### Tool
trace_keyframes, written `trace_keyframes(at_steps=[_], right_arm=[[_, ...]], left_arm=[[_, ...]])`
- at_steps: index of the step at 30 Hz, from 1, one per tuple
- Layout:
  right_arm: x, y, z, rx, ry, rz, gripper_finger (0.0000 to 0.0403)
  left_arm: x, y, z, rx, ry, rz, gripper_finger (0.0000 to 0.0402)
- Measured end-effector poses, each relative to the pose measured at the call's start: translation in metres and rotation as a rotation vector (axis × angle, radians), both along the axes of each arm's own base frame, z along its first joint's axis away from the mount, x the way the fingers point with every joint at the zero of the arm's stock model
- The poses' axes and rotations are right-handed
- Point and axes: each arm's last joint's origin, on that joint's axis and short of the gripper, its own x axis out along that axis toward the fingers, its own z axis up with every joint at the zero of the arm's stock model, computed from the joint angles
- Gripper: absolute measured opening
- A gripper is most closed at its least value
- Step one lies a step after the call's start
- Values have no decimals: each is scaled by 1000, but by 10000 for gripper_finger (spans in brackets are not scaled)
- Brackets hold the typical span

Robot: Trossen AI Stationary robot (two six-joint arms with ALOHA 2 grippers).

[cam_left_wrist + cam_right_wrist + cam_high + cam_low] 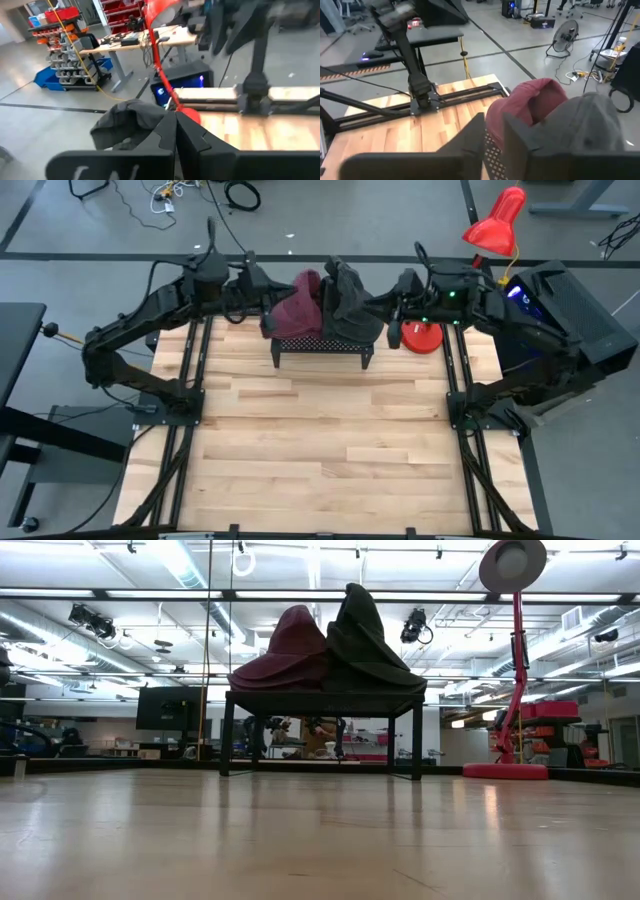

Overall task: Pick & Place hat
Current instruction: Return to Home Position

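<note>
A black mesh rack [320, 346] stands at the table's far middle. Two hats sit on its top by their brims, peaks up: a maroon hat [300, 305] [290, 650] and a dark grey hat [346, 305] [365, 640] to its right. My left gripper [262, 288] [175, 134] hovers just left of the maroon hat, shut, with nothing between its fingers. My right gripper [388, 306] [493, 134] hovers just right of the grey hat [592, 125]. A narrow gap shows between its fingers, with nothing in it.
A red desk lamp stands at the table's far right, its base [422, 337] [515, 770] close under my right arm. Black rails [185, 380] run along both sides of the table. The wooden top [320, 450] in front of the rack lies bare.
</note>
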Motion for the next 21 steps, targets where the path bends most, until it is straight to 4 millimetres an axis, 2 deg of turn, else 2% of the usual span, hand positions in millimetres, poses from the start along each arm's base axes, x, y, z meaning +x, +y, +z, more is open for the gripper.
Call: trace_keyframes(at_steps=[5,14,18,21], right_arm=[[5,-1,-24,-22,-29,6,8],[-11,1,-66,-133,-26,-27,2],[-21,4,-79,-181,-72,-13,1],[-27,8,-88,-218,-103,64,1]], left_arm=[[-11,-11,7,-57,-50,-18,5],[-9,-28,0,-161,-26,-67,2],[5,-34,-25,-199,-58,-72,2],[14,-39,-42,-216,-111,-60,1]])
